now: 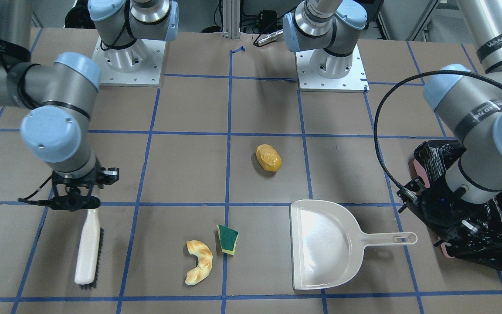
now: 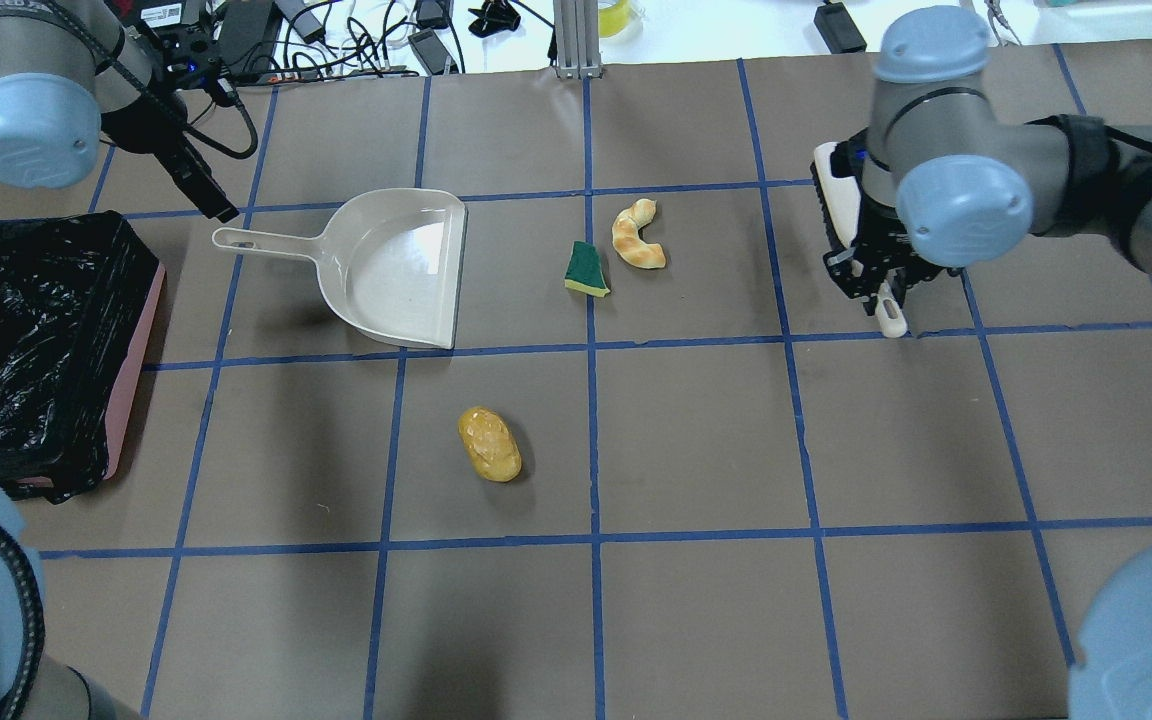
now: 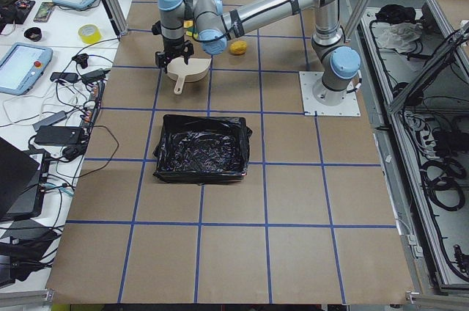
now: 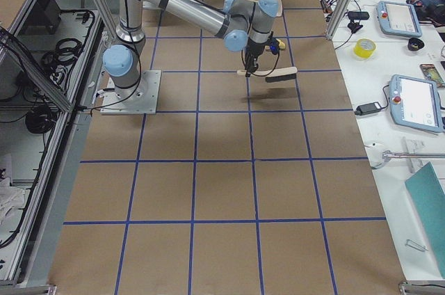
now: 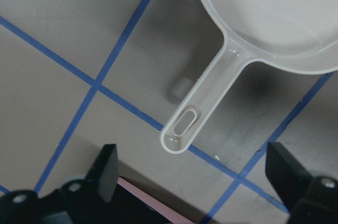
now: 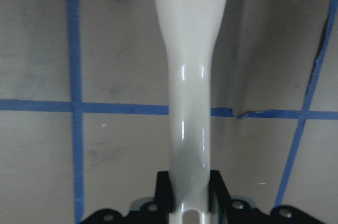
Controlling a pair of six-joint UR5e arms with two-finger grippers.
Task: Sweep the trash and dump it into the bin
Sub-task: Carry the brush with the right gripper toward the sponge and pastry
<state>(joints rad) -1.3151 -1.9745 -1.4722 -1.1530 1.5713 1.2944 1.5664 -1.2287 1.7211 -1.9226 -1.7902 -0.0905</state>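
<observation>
left claw (image 5: 195,176) wide open and empty, tip of the dustpan handle (image 5: 211,97) right under it, handle running straight away from it, bin (image 2: 36,340) just behind. right claw (image 1: 76,192) clamped on the brush (image 1: 87,244); bread (image 1: 199,261), sponge (image 1: 228,239), lump (image 1: 268,158) lie between brush and dustpan (image 1: 320,244)

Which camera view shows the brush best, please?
The exterior front-facing view. It shows the whole brush, with its white handle and black bristles, held at the handle end by the right hand. In the overhead view the arm hides the middle of it. The right wrist view shows only its handle. In the exterior right view it looks small.
</observation>
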